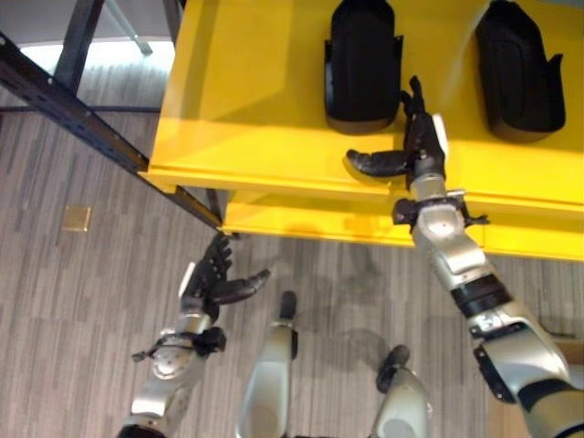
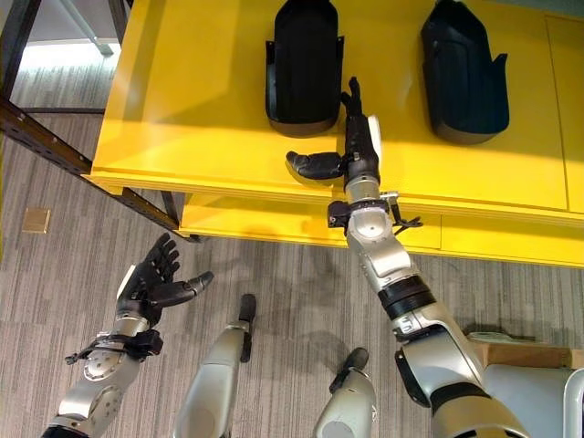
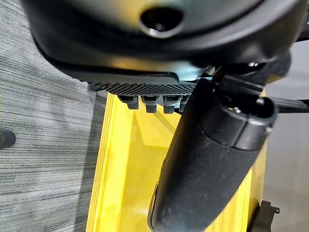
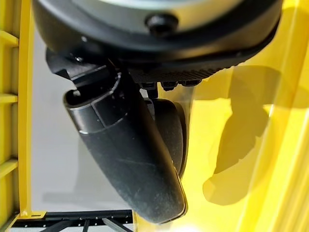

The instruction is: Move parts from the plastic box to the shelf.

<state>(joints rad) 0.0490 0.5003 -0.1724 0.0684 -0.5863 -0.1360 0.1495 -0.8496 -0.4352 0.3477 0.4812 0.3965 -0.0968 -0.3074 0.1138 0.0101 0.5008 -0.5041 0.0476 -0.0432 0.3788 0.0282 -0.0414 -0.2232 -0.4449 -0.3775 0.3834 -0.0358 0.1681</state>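
**Two parts on shelf, both hands empty**

Your right hand [image 2: 351, 155] sits over the front edge of the yellow shelf [image 2: 192, 119], fingers straight, thumb spread wide, holding nothing. It is just beside the nearer black moulded part [image 2: 304, 64], level with that part's front end; whether the fingertips touch it, you cannot tell. A second black part [image 2: 463, 71] lies well apart toward the shelf's right side. Your left hand [image 1: 212, 278] hangs low over the grey floor [image 1: 82, 301], below the shelf's front left corner, relaxed and empty. The plastic box is not identifiable here.

Handling judgement: the parts look like rigid, hollow plastic shells, probably light and smooth, so prone to slip. Take them across the narrow waist, thumb on one wall, fingers on the other, rather than by the rounded end.

Room: the shelf's left half is bare and wide. Mind the dark steel frame [image 1: 82, 114] running off the left corner, and the lower yellow shelf [image 2: 274, 224] beneath the front edge.
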